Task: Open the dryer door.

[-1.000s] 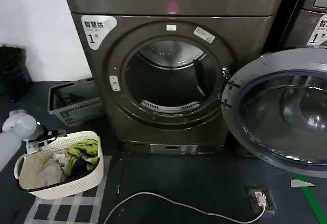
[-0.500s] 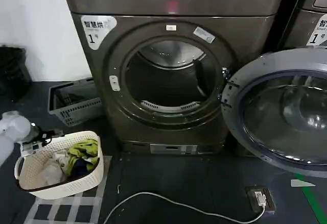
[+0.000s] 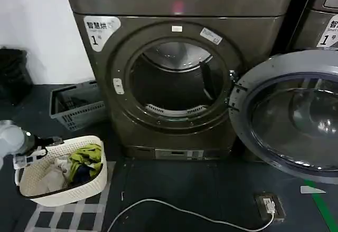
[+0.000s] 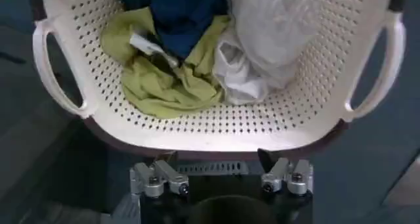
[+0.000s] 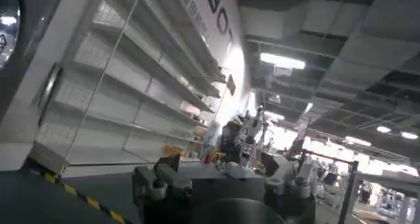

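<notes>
The bronze-grey dryer (image 3: 264, 31) with its white "1" sticker stands ahead, and its round drum opening (image 3: 171, 81) is uncovered. The dryer door (image 3: 296, 121) stands swung wide to the right, its grey inner rim and dark glass facing me. My left gripper (image 3: 45, 148) hangs low at the far left, just beside the white laundry basket (image 3: 31, 189). In the left wrist view the left gripper (image 4: 216, 159) is open above the basket rim (image 4: 210, 133), holding nothing. My right gripper (image 5: 220, 169) is open and points away at shop shelves.
The basket holds green, blue and white clothes (image 4: 164, 81). A grey crate (image 3: 74, 108) sits by the dryer's left side. A white cable (image 3: 185, 211) runs across the dark floor to a socket (image 3: 269, 205). A neighbouring machine (image 3: 322, 26) stands behind the open door.
My left arm has sunk lower and drawn back toward the left edge, beside the basket. The door and the basket have not moved.
</notes>
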